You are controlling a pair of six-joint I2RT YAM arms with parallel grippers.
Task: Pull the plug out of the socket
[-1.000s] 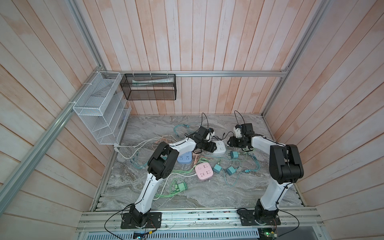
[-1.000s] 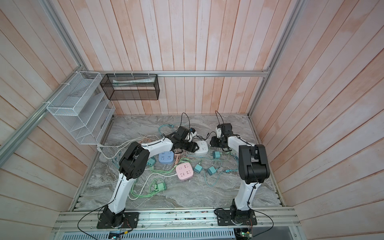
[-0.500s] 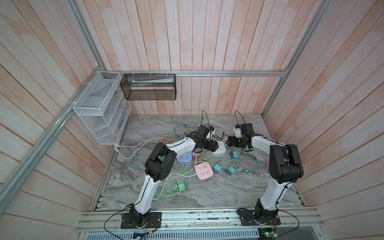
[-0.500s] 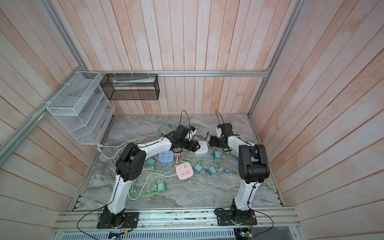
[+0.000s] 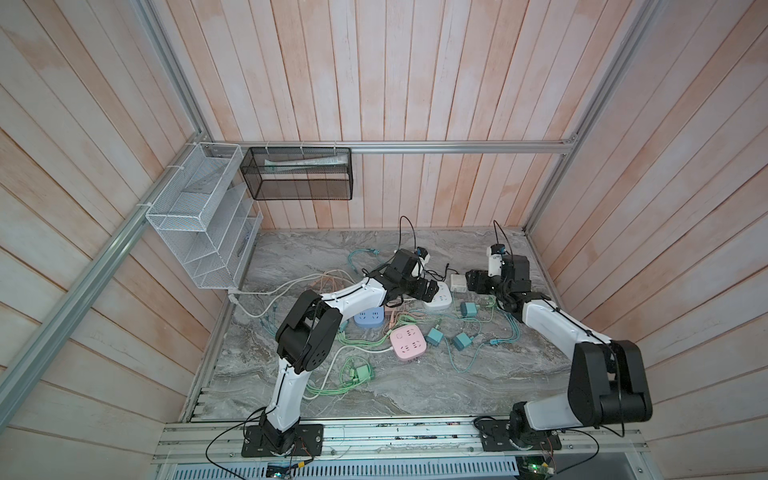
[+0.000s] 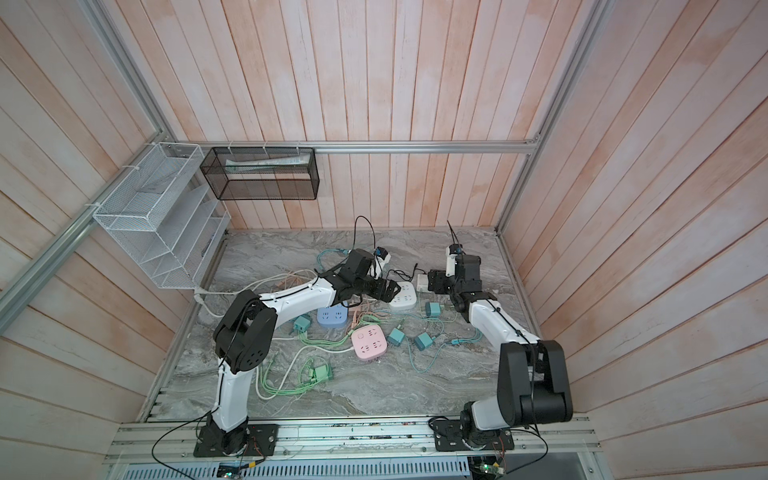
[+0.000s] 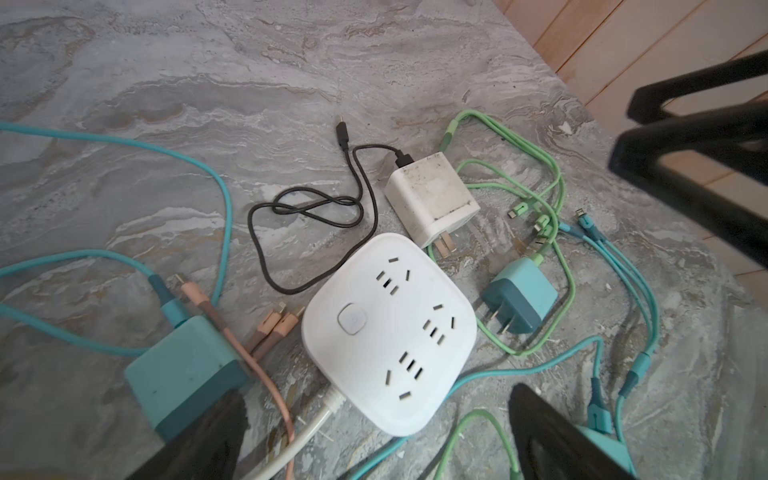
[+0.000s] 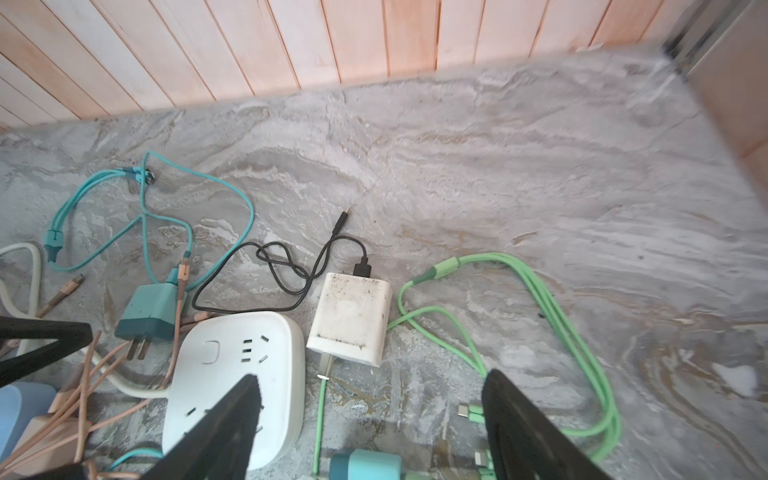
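The white socket [image 5: 439, 299] [image 6: 404, 301] lies flat on the marble table, all its slots empty in the left wrist view [image 7: 388, 332]. The white plug [image 7: 432, 203] [image 8: 351, 318], with a black cable, lies on the table right beside the socket, prongs bare and out of it. My left gripper [image 7: 374, 449] [image 5: 430, 289] hovers open over the socket's near corner, gripping nothing. Just to the right of the plug [image 5: 458, 282], my right gripper [image 8: 374, 432] [image 5: 473, 281] is also open, with only table and cables between its fingers.
A blue socket [image 5: 369, 318] and a pink socket [image 5: 408, 341] lie nearer the front. Teal chargers [image 5: 469, 309] and green, teal and pink cables sprawl around them. A white wire rack [image 5: 199, 224] and a black mesh basket [image 5: 297, 179] hang on the walls.
Both grippers have opened. The left one let go of the socket and the right one let go of the plug, which now lies loose beside the socket.
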